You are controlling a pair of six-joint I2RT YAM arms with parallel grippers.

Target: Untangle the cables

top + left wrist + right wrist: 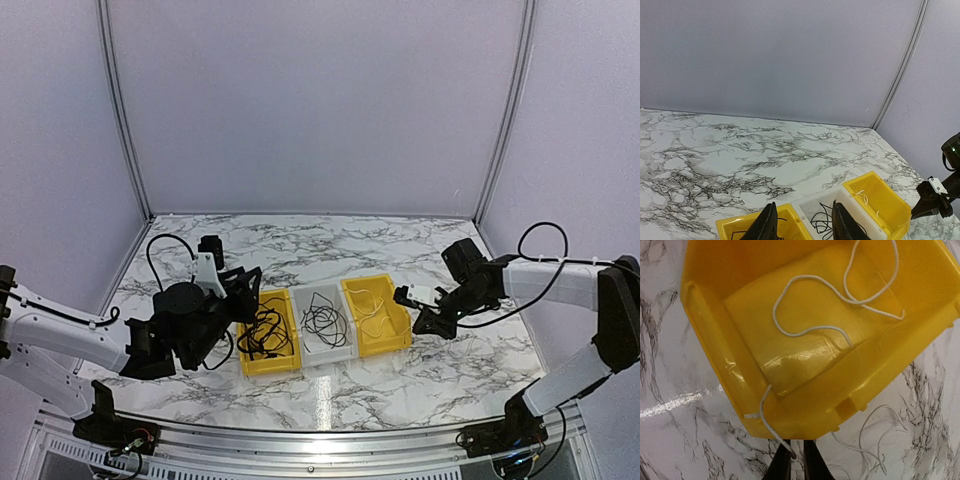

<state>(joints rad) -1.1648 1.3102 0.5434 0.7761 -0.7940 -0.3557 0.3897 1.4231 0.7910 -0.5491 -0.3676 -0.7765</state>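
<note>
A tangle of black cables (265, 330) lies in the left yellow bin (268, 367). One black cable (325, 320) (822, 220) is coiled in the white bin (331, 356). A pale whitish cable (375, 320) (805, 330) loops in the right yellow bin (386, 346) (805, 405) and runs over its wall. My right gripper (408, 300) (797, 460), outside that wall, is shut on the pale cable's end. My left gripper (250, 285) (805, 225) hangs open above the left yellow bin, holding nothing.
The three bins stand side by side on the marble table (300, 240). Thin pale loops (875, 440) lie on the marble beside the right yellow bin. Grey walls close the back and sides. The right arm's black wiring loop (545, 235) arches above the arm.
</note>
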